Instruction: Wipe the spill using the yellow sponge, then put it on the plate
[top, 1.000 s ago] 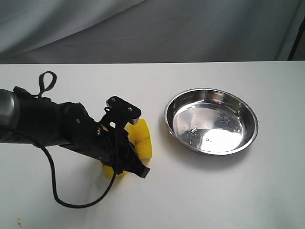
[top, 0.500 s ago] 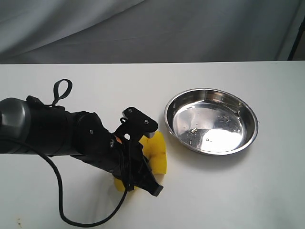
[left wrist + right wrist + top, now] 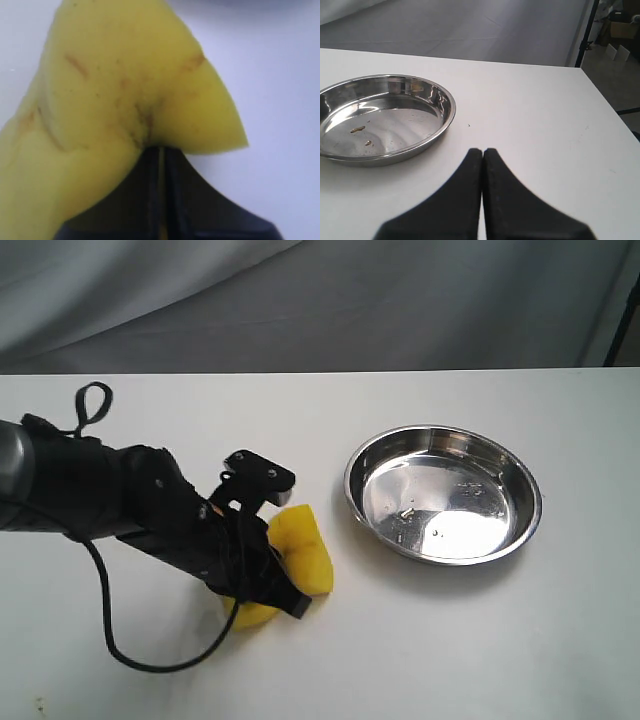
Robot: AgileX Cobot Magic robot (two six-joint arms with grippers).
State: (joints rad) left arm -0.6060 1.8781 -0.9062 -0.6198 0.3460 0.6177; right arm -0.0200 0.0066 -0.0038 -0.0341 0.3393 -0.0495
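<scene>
The yellow sponge (image 3: 303, 552) lies pressed on the white table, just left of the plate (image 3: 450, 530). My left gripper (image 3: 268, 572) is shut on it and pinches it into a deep fold. In the left wrist view the sponge (image 3: 125, 85) bulges to either side of the left gripper (image 3: 159, 150) and shows brownish streaks. The spill does not show in any view; whether it lies under the sponge I cannot tell. The steel plate (image 3: 447, 107) holds only a few small specks. My right gripper (image 3: 482, 152) hovers shut and empty over bare table beside the plate.
A black cable (image 3: 130, 655) loops from the left arm back to its gripper. The table's right edge (image 3: 607, 115) runs well to the right of the right gripper. A grey cloth backdrop (image 3: 320, 300) hangs behind the table.
The left gripper swept the sponge right and toward the front edge, then drew it back left. The plate has not moved.
</scene>
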